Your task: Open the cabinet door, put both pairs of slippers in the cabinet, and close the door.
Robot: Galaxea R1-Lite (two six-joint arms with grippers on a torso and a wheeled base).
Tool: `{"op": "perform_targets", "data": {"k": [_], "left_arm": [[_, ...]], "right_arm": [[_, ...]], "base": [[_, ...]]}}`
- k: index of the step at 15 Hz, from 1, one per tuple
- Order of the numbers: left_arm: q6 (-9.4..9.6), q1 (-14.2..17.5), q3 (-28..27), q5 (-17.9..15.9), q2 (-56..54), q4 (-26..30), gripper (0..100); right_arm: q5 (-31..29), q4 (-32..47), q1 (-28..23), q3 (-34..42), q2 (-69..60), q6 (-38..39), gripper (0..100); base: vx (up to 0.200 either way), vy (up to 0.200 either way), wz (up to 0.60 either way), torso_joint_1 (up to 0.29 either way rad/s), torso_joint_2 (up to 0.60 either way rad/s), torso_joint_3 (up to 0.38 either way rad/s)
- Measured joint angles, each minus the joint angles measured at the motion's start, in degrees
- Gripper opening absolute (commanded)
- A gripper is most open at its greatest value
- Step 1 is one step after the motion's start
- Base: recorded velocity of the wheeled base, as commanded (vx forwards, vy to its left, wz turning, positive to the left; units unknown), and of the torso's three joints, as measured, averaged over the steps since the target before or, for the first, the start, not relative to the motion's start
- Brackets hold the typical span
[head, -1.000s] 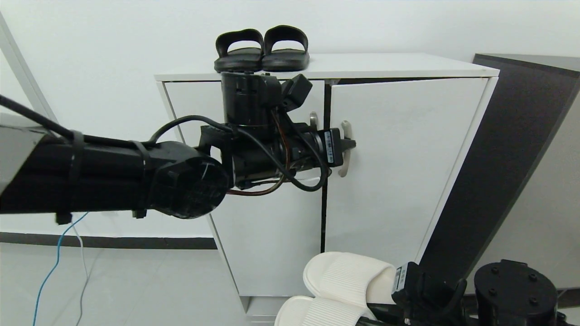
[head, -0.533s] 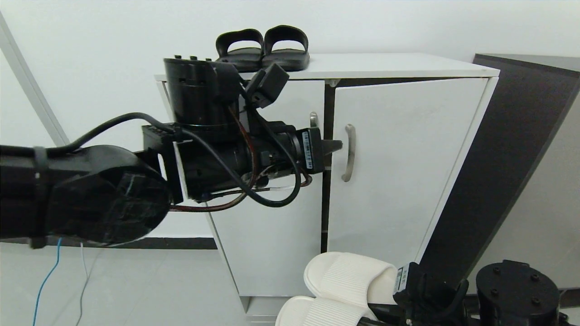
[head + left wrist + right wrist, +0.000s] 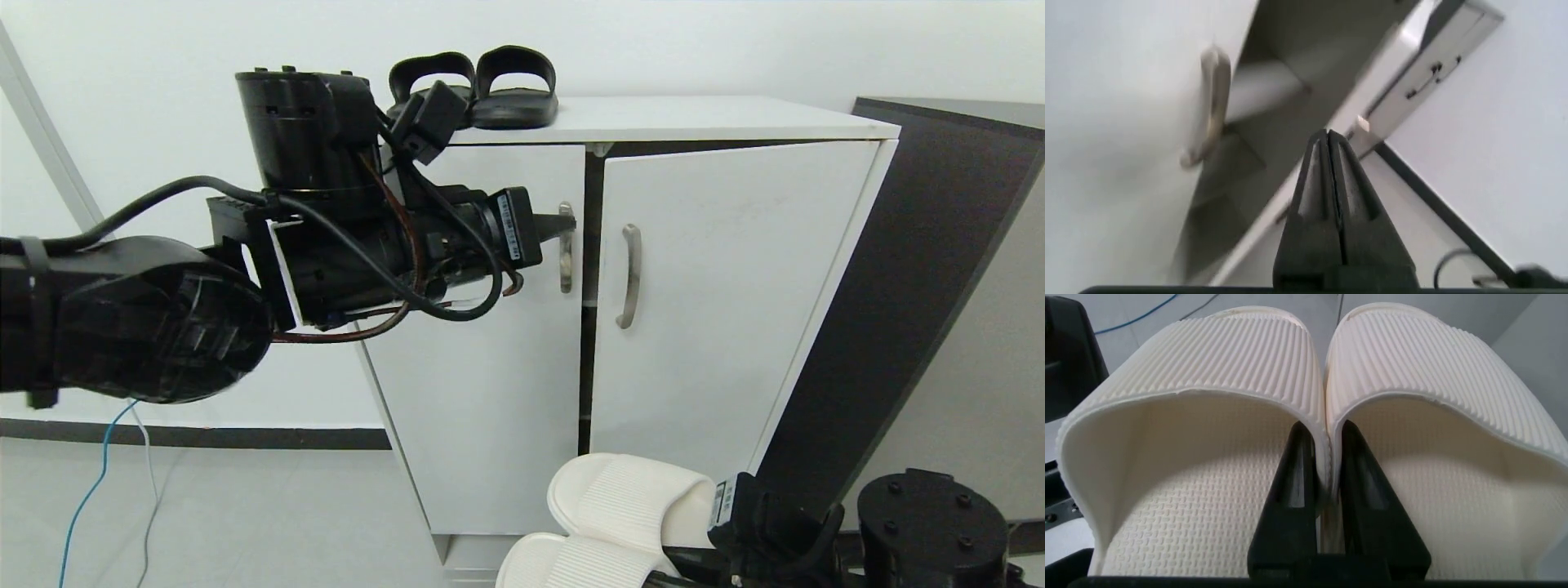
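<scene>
Low in front of the cabinet [image 3: 694, 121], the right gripper [image 3: 1323, 449] has its fingers [image 3: 1298, 490] grasping the white slippers [image 3: 629, 498] by their touching inner sides. Higher up, the left gripper [image 3: 563, 222] is clenched on nothing, just beside the cabinet's left handle [image 3: 566, 273]; the right door [image 3: 718, 327] stands slightly ajar. The black slippers [image 3: 514, 90] sit on the cabinet's top.

left gripper [image 3: 562, 224] at left door handle [image 3: 565, 265]; right gripper [image 3: 698, 549] holds white slippers [image 3: 624, 498].

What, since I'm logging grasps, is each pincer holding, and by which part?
The right pincer clamps the white slippers by their touching inner walls, one finger inside each. The left pincer is shut on nothing.
</scene>
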Motion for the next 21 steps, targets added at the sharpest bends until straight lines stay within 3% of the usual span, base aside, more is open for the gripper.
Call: {"op": "perform_targets", "data": {"k": [6,10,13,16,21], "left_arm": [[-0.13,-0.3,-9.2,0.1,8.5,-1.7,0],[-0.73,-1.7,-11.7,0.5,11.1,-1.7,0],[-1.52,-2.8,-9.7,1.4,10.5,-1.9,0],[-1.32,-6.4,-5.0,1.6,7.6,-2.3,0],[-1.28,-10.3,-1.0,1.1,5.2,-7.0,0]], "right_arm": [[0.0,0.1,0.1,0.1,0.0,-0.1,0],[0.0,0.1,0.4,0.2,0.0,-0.1,0],[-0.1,0.1,0.7,0.4,0.0,-0.1,0],[0.0,0.0,1.1,0.5,0.1,0.0,0],[0.0,0.0,1.5,0.5,0.1,0.0,0]], "base": [[0.000,0.000,0.00,0.000,0.00,0.000],[-0.100,0.000,0.00,0.000,0.00,0.001],[-0.200,0.000,0.00,0.010,0.00,0.002],[-0.200,0.000,0.00,0.002,0.00,-0.001],[-0.200,0.000,0.00,0.000,0.00,0.001]]}}
